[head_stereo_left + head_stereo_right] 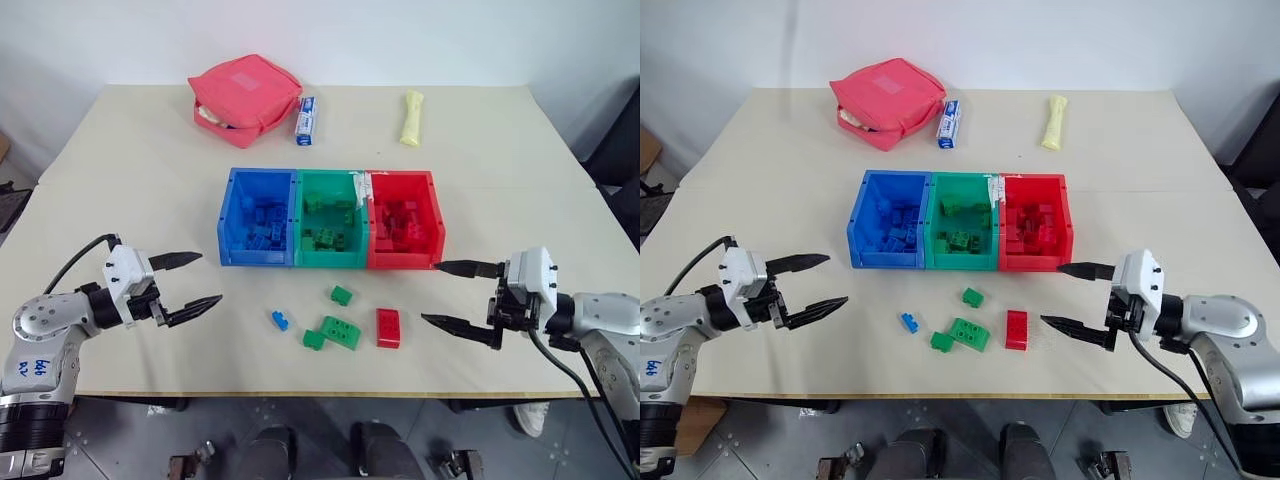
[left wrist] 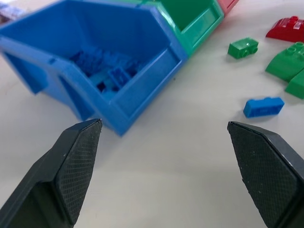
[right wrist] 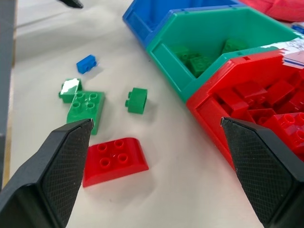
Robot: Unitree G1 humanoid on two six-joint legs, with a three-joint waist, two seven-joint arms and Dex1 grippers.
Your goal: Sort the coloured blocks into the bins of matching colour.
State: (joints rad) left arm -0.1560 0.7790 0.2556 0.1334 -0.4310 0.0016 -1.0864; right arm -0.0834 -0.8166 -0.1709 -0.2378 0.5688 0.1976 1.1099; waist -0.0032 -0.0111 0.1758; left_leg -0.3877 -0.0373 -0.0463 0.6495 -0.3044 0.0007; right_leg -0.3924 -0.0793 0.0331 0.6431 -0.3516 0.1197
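Observation:
Three joined bins stand mid-table: blue bin (image 1: 228, 215), green bin (image 1: 330, 262), red bin (image 1: 432, 210), each holding several bricks of its own colour. In front of them loose blocks lie on the table: a small blue block (image 1: 279, 320), a small green block (image 1: 342, 295), a larger green block (image 1: 340, 332) with a small green one (image 1: 314, 340) beside it, and a red block (image 1: 388, 327). My left gripper (image 1: 192, 282) is open at the left, apart from the blocks. Right of the red block my right gripper (image 1: 452, 295) is open and empty.
At the back of the table lie a red zipped pouch (image 1: 246, 92), a blue-and-white tube (image 1: 305, 120) and a yellow roll (image 1: 411, 117). The table's front edge (image 1: 320, 394) runs just below the loose blocks.

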